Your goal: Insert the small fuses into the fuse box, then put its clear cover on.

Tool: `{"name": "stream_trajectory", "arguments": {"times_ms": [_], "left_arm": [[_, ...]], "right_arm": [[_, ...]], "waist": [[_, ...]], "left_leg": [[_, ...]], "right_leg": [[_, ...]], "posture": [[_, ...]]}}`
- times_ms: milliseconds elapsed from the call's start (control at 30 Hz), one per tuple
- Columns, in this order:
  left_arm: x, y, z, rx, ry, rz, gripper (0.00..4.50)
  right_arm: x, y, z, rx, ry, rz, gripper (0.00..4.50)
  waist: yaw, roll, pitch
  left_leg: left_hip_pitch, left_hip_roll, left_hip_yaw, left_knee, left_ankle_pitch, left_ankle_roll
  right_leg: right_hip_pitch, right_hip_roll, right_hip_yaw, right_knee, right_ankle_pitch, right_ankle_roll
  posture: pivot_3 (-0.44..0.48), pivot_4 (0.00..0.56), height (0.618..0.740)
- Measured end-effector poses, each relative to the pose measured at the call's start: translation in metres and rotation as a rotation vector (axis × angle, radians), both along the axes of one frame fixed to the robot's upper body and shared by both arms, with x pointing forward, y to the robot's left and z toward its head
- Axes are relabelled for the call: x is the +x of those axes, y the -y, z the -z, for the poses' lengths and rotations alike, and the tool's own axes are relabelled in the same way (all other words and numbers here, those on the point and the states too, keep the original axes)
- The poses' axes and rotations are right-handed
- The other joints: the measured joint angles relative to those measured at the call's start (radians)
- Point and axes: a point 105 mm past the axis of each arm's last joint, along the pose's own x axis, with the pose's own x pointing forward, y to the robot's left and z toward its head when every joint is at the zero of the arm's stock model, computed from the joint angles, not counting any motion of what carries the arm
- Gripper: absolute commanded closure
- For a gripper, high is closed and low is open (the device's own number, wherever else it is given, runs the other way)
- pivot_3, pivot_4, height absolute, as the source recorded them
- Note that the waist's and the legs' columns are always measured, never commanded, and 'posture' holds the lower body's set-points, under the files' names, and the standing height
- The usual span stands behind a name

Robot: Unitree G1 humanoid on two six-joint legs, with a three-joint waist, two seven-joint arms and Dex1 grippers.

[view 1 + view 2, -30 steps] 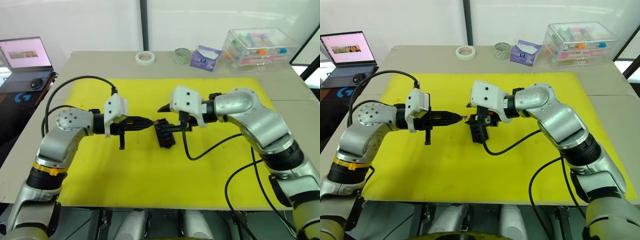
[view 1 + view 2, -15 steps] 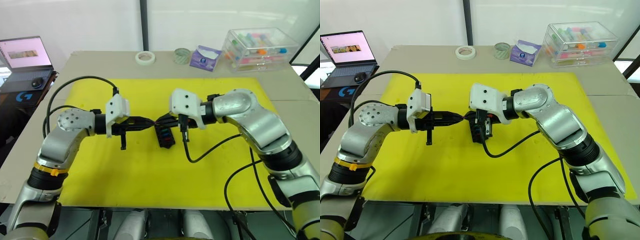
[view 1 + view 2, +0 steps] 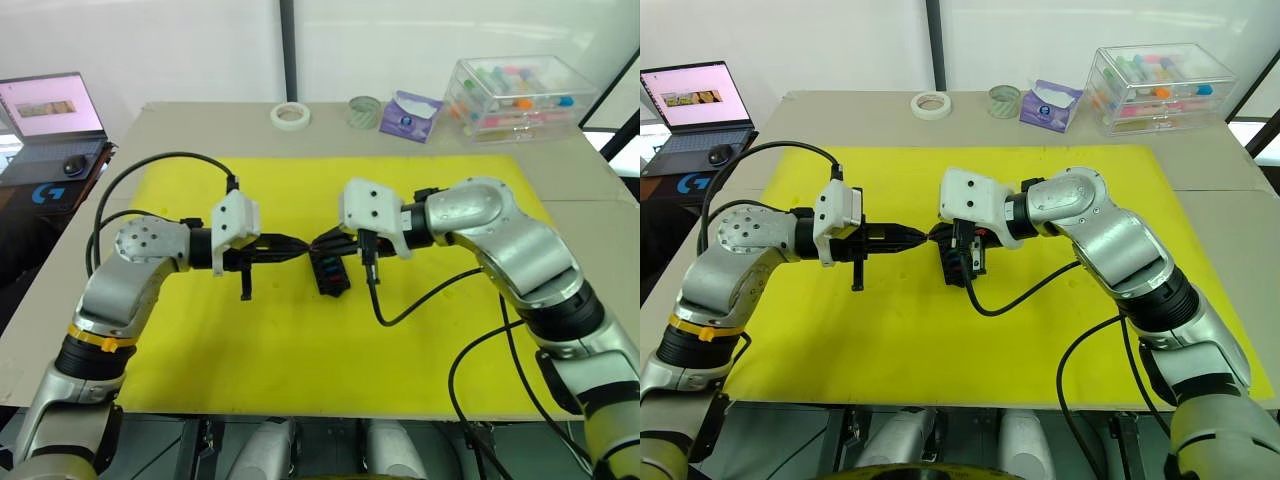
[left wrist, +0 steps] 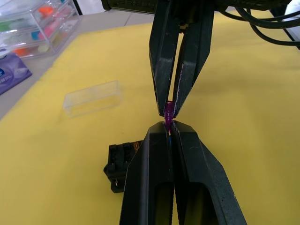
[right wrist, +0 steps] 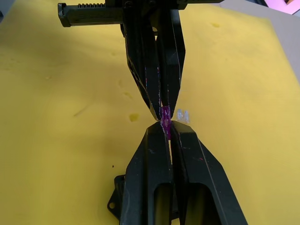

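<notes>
A purple small fuse (image 4: pixel 168 111) is pinched between two sets of tips that meet point to point above the yellow mat. My left gripper (image 3: pixel 304 244) is shut on one end of it and my right gripper (image 3: pixel 324 242) on the other. Directly under the meeting point lies the black fuse box (image 3: pixel 331 275), with a few coloured fuses showing in its slots. The clear cover (image 4: pixel 93 97) rests flat on the mat a short way beyond the box. A tiny pale fuse (image 5: pixel 183 115) lies loose on the mat near the tips.
The yellow mat (image 3: pixel 250 340) covers most of the table. Along the back stand a large clear box of coloured tubes (image 3: pixel 520 95), a purple tissue packet (image 3: pixel 408 115) and two tape rolls (image 3: pixel 290 115). A laptop (image 3: pixel 50 110) sits at far left.
My right gripper has closed the small gap to the left one, and both sets of tips now meet on the purple fuse. Little has moved in the last half second.
</notes>
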Motion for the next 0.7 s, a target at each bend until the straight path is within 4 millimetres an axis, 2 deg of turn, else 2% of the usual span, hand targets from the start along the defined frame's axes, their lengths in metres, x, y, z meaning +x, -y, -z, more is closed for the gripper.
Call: {"name": "stream_trajectory", "arguments": {"times_ms": [67,100,333,433,467,500,533,700], "left_arm": [[-0.0003,0.0003,-0.0005,-0.001,0.006,0.003,4.5],[-0.0003,0.0003,-0.0006,-0.001,0.007,0.003,4.5],[-0.0004,0.0005,-0.0005,-0.001,0.007,0.005,4.5],[-0.0004,0.0005,-0.0004,-0.001,0.007,0.005,4.5],[-0.0004,0.0005,-0.0004,-0.001,0.007,0.005,4.5],[-0.0005,0.0005,-0.0004,-0.001,0.007,0.005,4.5],[-0.0004,0.0005,-0.0005,-0.001,0.007,0.005,4.5],[-0.0005,0.0005,-0.0004,0.0,0.008,0.005,4.5]], "right_arm": [[0.001,0.0007,0.0001,-0.005,0.006,0.007,3.03],[0.0012,0.0008,0.0002,-0.005,0.007,0.008,2.81],[0.0009,0.0016,0.0018,-0.012,-0.011,0.012,2.81],[0.0009,0.0014,0.0026,-0.011,-0.021,0.015,3.45],[0.0008,0.001,0.0028,-0.01,-0.024,0.015,3.77],[0.0005,0.0002,0.003,-0.008,-0.028,0.014,4.3],[0.0003,-0.0001,0.0032,-0.007,-0.031,0.013,4.46],[0.0002,0.0,0.0034,-0.007,-0.036,0.013,4.46]], "waist": [[0.0,0.0,0.0],[0.0,0.0,0.0],[0.0,0.0,0.0],[0.0,0.0,0.0],[0.0,0.0,0.0],[0.0,0.0,0.0],[0.0,0.0,0.0],[0.0,0.0,0.0]], "left_leg": [[0.0,0.0,0.0,0.0,0.0,0.0],[0.0,0.0,0.0,0.0,0.0,0.0],[0.0,0.0,0.0,0.0,0.0,0.0],[0.0,0.0,0.0,0.0,0.0,0.0],[0.0,0.0,0.0,0.0,0.0,0.0],[0.0,0.0,0.0,0.0,0.0,0.0],[0.0,0.0,0.0,0.0,0.0,0.0],[0.0,0.0,0.0,0.0,0.0,0.0]], "right_leg": [[0.0,0.0,0.0,0.0,0.0,0.0],[0.0,0.0,0.0,0.0,0.0,0.0],[0.0,0.0,0.0,0.0,0.0,0.0],[0.0,0.0,0.0,0.0,0.0,0.0],[0.0,0.0,0.0,0.0,0.0,0.0],[0.0,0.0,0.0,0.0,0.0,0.0],[0.0,0.0,0.0,0.0,0.0,0.0],[0.0,0.0,0.0,0.0,0.0,0.0]], "posture": [[0.0,0.15,0.74],[0.0,0.15,0.74],[0.0,0.15,0.74],[0.0,0.15,0.74],[0.0,0.15,0.74],[0.0,0.15,0.74],[0.0,0.15,0.74],[0.0,0.15,0.74]]}}
